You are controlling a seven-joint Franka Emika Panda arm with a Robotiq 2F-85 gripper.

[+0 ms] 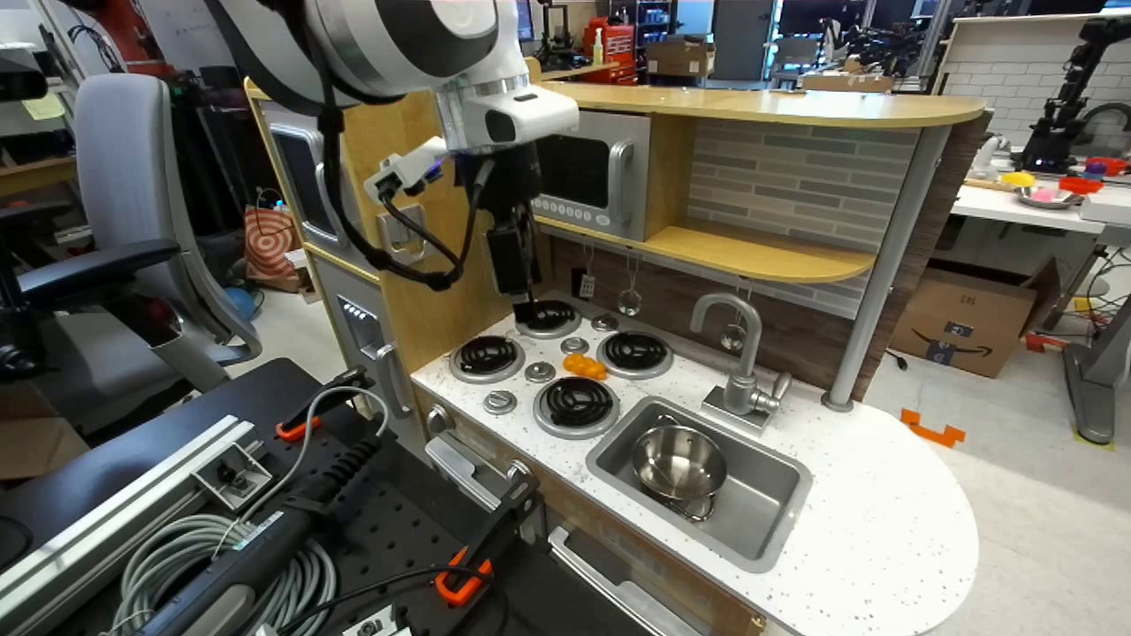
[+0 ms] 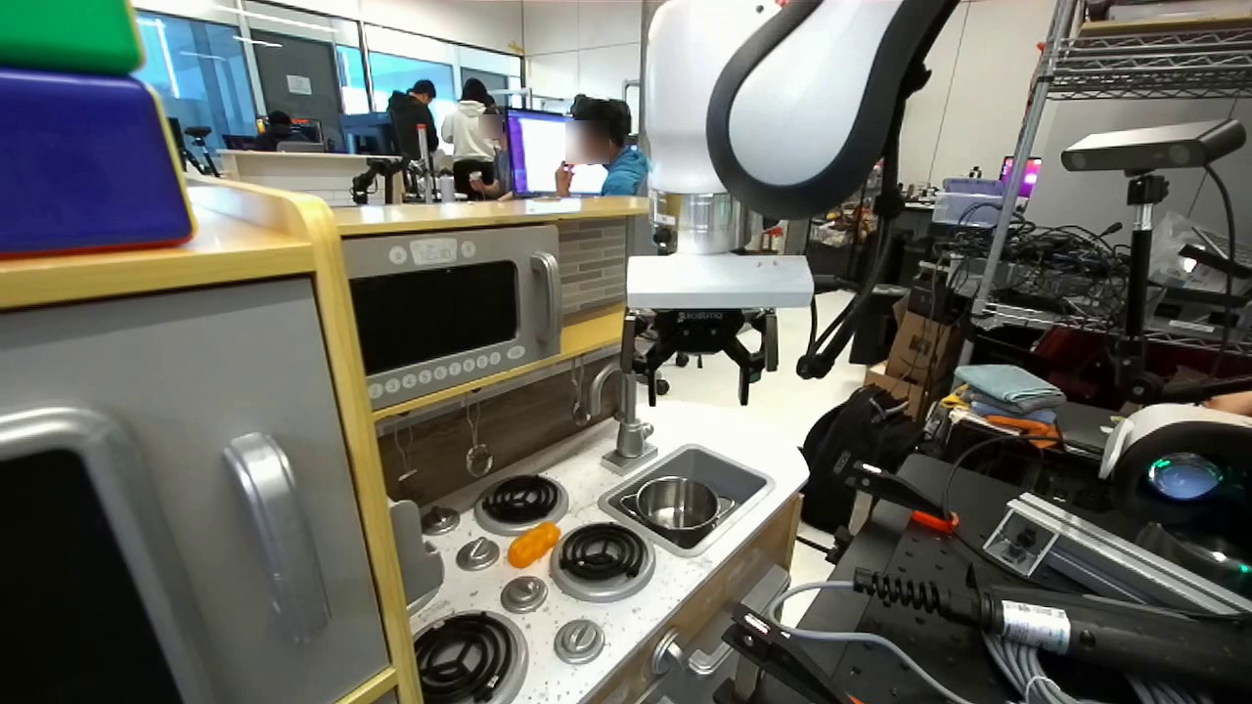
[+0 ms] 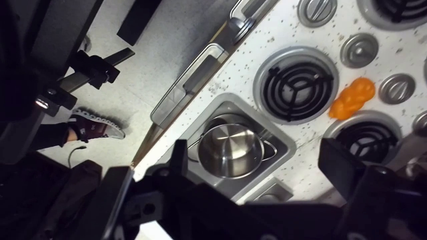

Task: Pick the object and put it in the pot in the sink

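Object, lumpy and bright orange.

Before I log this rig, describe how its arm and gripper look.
The arm is white and rounded, trimmed with black, with a silver collar near its lower end. A thick black cable loops outside it. Below a flat white block, the gripper is mostly black, with two angular, linked fingers and small pale lettering.
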